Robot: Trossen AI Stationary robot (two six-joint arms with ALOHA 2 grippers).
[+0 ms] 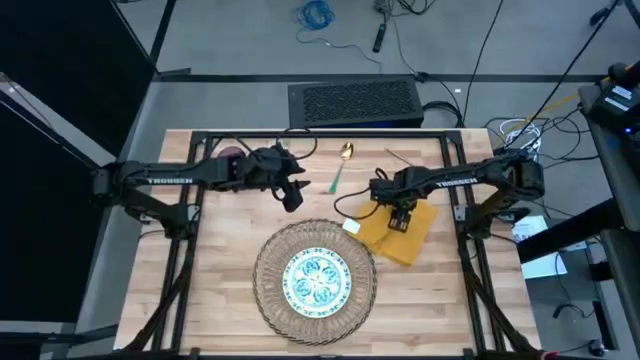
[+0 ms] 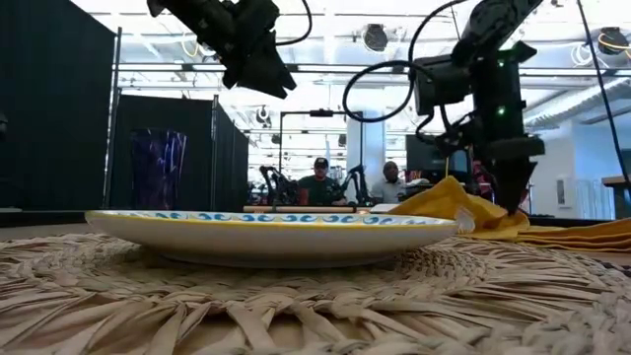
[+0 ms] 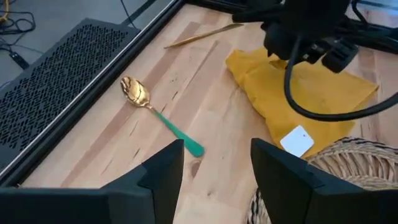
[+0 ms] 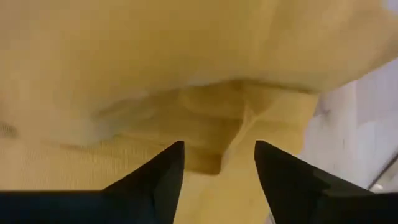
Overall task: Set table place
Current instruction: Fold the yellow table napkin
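Lying nearest, at six o'clock on the table [image 1: 215,245]: wicker mat [image 1: 270,290] carrying the patterned plate [image 1: 317,277]. Pressing down on the yellow napkin [image 1: 418,238] at the mat's two o'clock: right gripper [image 1: 399,222], fingers parted, gripping nothing. Hovering at eleven o'clock: left gripper [image 1: 293,197], fingers apart, empty. Resting farther back at twelve: spoon [image 1: 338,170], knife [image 3: 202,35], purple cup [image 1: 231,153]

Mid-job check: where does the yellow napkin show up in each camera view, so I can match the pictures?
High view: yellow napkin right of the wicker mat, under the right gripper.
Low view: napkin at right, behind the plate.
Left wrist view: napkin beside the mat's edge.
Right wrist view: napkin fills the picture.
Shared landmark: its white tag.
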